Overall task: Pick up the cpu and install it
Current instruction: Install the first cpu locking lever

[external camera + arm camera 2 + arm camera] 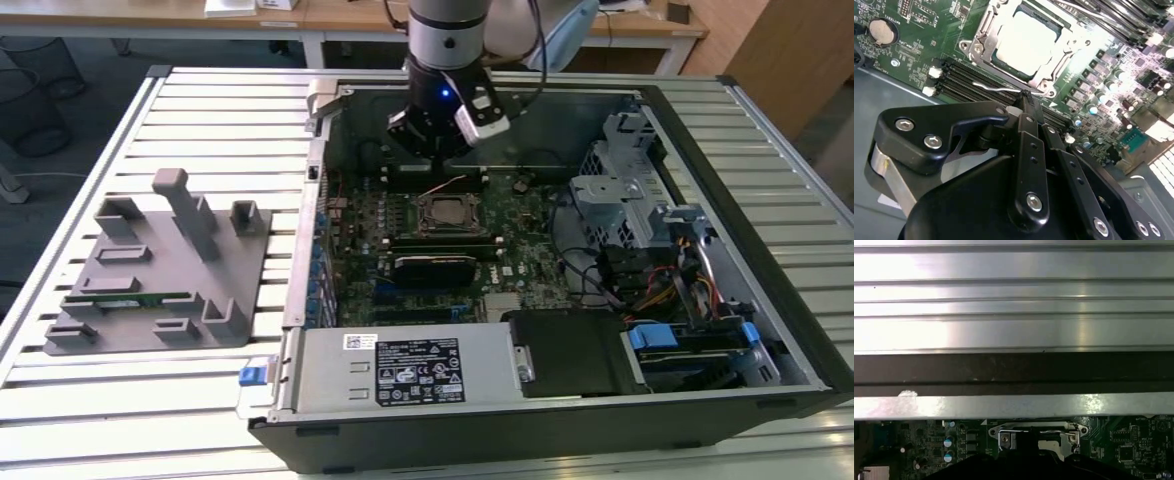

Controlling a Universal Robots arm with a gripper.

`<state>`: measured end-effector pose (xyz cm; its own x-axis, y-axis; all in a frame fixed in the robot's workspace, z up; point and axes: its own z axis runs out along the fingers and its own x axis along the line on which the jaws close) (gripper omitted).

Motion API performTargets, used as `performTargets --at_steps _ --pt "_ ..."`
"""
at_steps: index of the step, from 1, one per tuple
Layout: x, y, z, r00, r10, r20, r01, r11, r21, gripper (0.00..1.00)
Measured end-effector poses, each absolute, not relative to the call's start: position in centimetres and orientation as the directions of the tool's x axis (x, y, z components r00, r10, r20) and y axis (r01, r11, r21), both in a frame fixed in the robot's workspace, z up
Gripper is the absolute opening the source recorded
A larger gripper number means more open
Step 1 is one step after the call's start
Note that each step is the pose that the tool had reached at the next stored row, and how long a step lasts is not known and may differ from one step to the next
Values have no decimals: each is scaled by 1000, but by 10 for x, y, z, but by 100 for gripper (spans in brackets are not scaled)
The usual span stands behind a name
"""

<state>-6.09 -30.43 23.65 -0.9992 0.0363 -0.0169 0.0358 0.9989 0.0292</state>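
The cpu [1026, 42], a flat square with a shiny silver top, lies inside the black-framed socket [986, 30] on the green motherboard. In the exterior view the socket [447, 212] sits in the middle of the open computer case. My gripper [1026, 97] is shut, its black fingertips together right at the thin metal socket lever [989, 87] that runs along the socket's edge beside the memory slots. I cannot tell whether the tips touch the lever. In the exterior view the gripper [427, 152] hangs just behind the socket. The first wrist view shows the socket frame [1036, 432] below the case wall.
A grey fixture plate [147, 265] with a green memory stick [127, 298] lies on the slatted table at the exterior view's left. Inside the case are the power supply [400, 370], a metal drive cage [627, 190] and cables [654, 290]. The case wall [1014, 370] is close by.
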Motion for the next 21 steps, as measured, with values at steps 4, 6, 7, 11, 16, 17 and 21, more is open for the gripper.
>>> performTargets --at_steps 4,6,7,11,16,17,21 --pt "-56 -304 233 -999 36 -17 35 999 29 11" --pt "-54 -304 232 -999 36 -17 35 999 29 11" --pt "-53 -304 232 -999 36 -17 35 999 29 11" --pt "-49 -304 230 -999 35 -17 35 999 29 11" --pt "-46 -303 229 -999 35 -17 35 999 29 11" --pt "-45 -303 228 -999 35 -17 35 999 29 11" --pt "-43 -302 227 -999 35 -17 35 999 29 11"
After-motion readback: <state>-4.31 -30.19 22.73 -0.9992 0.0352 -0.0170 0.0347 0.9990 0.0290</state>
